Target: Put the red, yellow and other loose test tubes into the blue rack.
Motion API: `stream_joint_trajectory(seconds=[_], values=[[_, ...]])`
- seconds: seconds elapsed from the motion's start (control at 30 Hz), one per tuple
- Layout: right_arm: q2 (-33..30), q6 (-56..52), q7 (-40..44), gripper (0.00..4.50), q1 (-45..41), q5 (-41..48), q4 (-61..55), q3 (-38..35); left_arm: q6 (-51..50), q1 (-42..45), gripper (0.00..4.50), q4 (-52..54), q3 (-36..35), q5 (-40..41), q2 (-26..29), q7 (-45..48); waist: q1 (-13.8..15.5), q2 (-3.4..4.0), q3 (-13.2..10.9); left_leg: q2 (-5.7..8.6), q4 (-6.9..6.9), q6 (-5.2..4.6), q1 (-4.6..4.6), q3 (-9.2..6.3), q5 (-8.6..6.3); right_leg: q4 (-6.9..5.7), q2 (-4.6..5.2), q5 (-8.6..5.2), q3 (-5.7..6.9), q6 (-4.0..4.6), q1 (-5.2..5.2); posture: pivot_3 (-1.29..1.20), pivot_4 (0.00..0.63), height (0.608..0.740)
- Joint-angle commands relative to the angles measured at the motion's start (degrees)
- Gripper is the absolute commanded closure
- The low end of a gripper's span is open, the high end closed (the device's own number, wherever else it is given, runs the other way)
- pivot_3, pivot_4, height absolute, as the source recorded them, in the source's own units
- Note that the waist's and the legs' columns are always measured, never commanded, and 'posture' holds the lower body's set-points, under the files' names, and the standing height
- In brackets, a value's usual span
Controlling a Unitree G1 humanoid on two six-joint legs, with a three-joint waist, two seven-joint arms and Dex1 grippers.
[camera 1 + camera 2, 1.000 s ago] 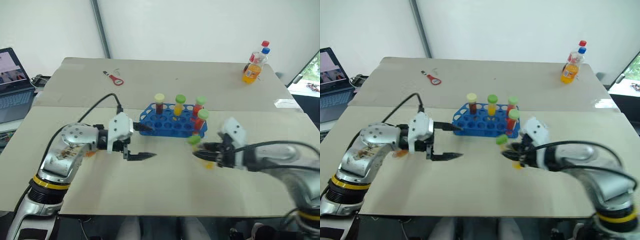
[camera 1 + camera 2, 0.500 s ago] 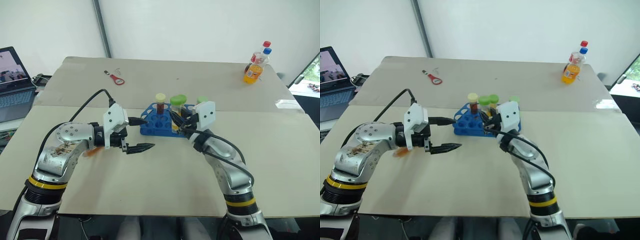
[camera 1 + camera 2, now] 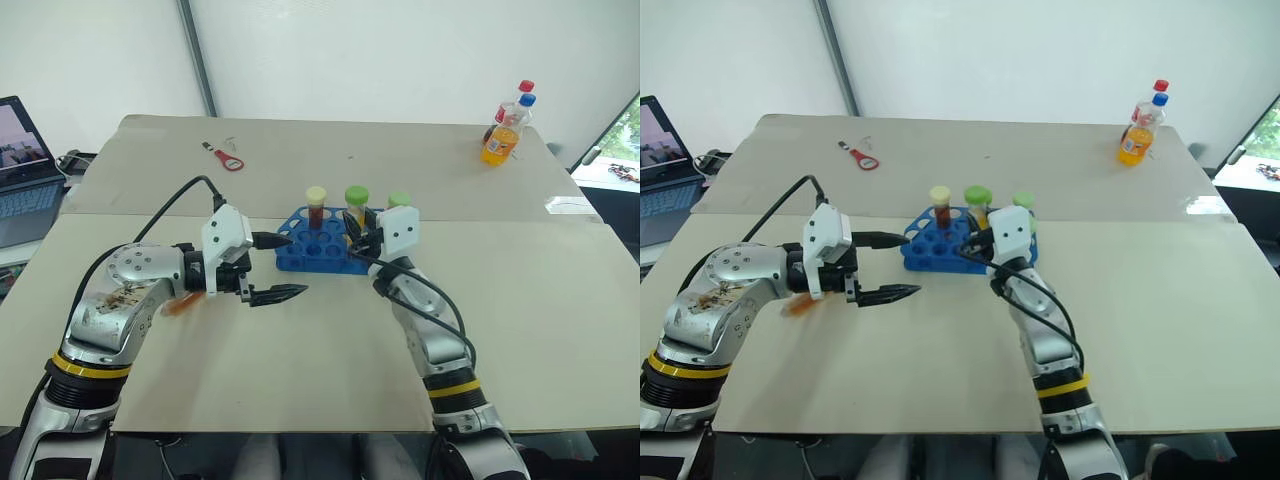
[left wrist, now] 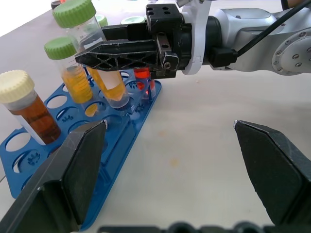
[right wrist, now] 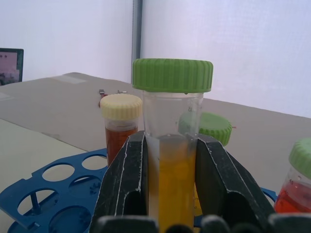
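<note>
At frame centre, the right gripper (image 4: 127, 52) stands clamped on a yellow tube (image 5: 173, 160), its base at a hole of the blue rack (image 3: 312, 252), where an amber tube (image 3: 317, 206), another yellow tube (image 4: 74, 73) and a red tube (image 4: 142, 78) stand. The left gripper (image 3: 276, 267), fingers spread, waits just left of the rack. Best practice: keep the tube upright, lower it straight, let go only when seated.
</note>
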State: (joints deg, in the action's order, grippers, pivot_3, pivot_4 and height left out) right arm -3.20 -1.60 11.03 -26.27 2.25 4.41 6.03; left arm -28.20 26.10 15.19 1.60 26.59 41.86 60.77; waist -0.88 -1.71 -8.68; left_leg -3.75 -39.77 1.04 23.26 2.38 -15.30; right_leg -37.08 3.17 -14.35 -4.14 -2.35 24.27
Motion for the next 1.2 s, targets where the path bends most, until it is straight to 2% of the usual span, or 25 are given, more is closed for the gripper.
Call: stream_joint_trajectory(seconds=[0.03, 0.4, 0.67, 0.87, 0.93, 1.0, 1.17, 1.2], values=[[0.15, 0.96, -0.10, 3.57, 0.71, -0.76, -1.87, 0.36, 1.59, -0.03, 0.00, 0.42, -1.53, 0.10, 0.31, -0.06, -0.01, 0.00, 0.00, 0.00, 0.00, 0.00, 0.00, 0.00, 0.00, 0.00, 0.00, 0.00, 0.00, 0.00, 0.00, 0.00, 0.150, 0.740], [-0.22, 1.90, 0.27, 3.57, 2.97, -2.66, -4.00, 1.72, 0.37, 1.80, 0.00, 0.12, -1.31, 0.65, -1.23, -2.09, 0.01, 0.00, 0.00, 0.00, 0.00, 0.00, -0.02, -0.01, 0.00, -0.01, 0.00, 0.00, 0.00, 0.00, -0.01, 0.00, 0.150, 0.740], [1.90, 6.13, -2.88, 3.57, 1.69, -3.60, 1.44, 0.79, -0.07, 2.14, 0.00, 0.85, -0.69, 0.49, -1.40, -2.56, -0.03, 0.00, 0.00, 0.00, 0.01, 0.00, -0.01, 0.00, 0.00, 0.00, 0.00, 0.00, 0.00, 0.00, -0.01, 0.00, 0.150, 0.740], [3.79, 5.86, -3.56, 3.57, 3.70, -0.63, 1.14, -0.85, -0.74, 2.35, 0.00, 1.32, -0.65, 0.67, -1.77, -3.17, -0.02, 0.01, 0.00, 0.00, 0.01, 0.01, -0.01, 0.00, 0.00, -0.01, 0.00, 0.00, 0.00, 0.00, 0.00, 0.00, 0.150, 0.740], [3.71, 5.88, -2.66, 2.54, 4.71, 0.18, 0.25, -1.00, -1.30, 2.39, 0.00, 1.60, -0.62, 0.90, -1.85, -3.39, 0.05, 0.01, 0.00, 0.00, 0.01, 0.00, 0.00, -0.01, 0.00, 0.00, 0.01, 0.00, 0.00, 0.00, -0.01, 0.00, 0.150, 0.740], [3.49, 5.63, -2.28, 1.82, 5.41, 0.20, -0.34, -0.88, -2.12, 2.59, 0.00, 1.89, -0.69, 1.42, -1.84, -3.53, 0.00, 0.01, -0.01, 0.00, 0.02, 0.00, 0.01, 0.00, 0.00, 0.01, 0.01, 0.00, 0.00, 0.00, -0.01, 0.00, 0.150, 0.740], [2.05, 2.35, -0.63, 0.09, 7.46, 0.07, -3.94, -0.36, -3.49, 2.92, 0.00, 2.46, -1.35, 1.67, -0.65, -3.32, -0.09, 0.02, -0.01, -0.01, 0.02, 0.01, 0.01, -0.01, 0.00, 0.00, 0.00, 0.00, 0.00, 0.00, 0.01, 0.00, 0.150, 0.740], [0.59, 0.84, 0.78, 0.04, 8.40, -0.38, -5.90, 0.35, -3.86, 2.91, 0.00, 2.44, -1.81, 1.44, 0.40, -3.05, -0.09, 0.02, -0.01, 0.00, 0.02, 0.01, 0.01, -0.01, 0.00, 0.00, 0.00, 0.00, 0.00, 0.00, 0.01, 0.00, 0.150, 0.740]])
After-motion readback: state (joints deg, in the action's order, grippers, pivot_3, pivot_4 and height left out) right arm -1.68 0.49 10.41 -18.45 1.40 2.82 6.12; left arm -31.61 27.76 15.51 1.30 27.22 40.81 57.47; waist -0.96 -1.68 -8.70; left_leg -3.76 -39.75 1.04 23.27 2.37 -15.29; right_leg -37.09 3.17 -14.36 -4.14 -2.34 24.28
